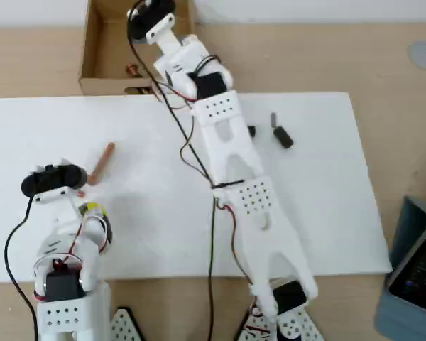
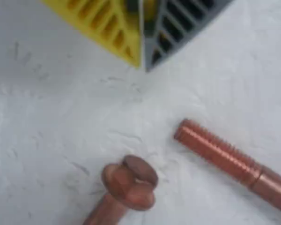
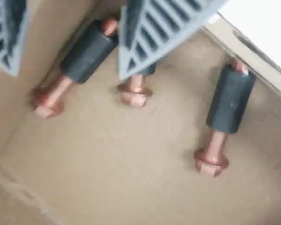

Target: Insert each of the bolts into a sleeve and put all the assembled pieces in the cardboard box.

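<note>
Step, likely: boxing. Right gripper (image 3: 68, 70), spread, is hanging over assembled pieces (image 3: 229, 101) in the far cardboard box (image 1: 92, 42). Left gripper (image 2: 143, 63), pressed together and empty, is hovering above two near-left bolts (image 2: 129, 185). The next move is calling for spreading and pinching one.

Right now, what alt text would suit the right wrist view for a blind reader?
Three copper bolts, each in a black sleeve, lie on the cardboard box floor. The right gripper hangs open above them.

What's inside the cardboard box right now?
Three copper bolts in black sleeves lie on the brown cardboard box floor. The open right gripper covers most of the middle one's sleeve.
</note>
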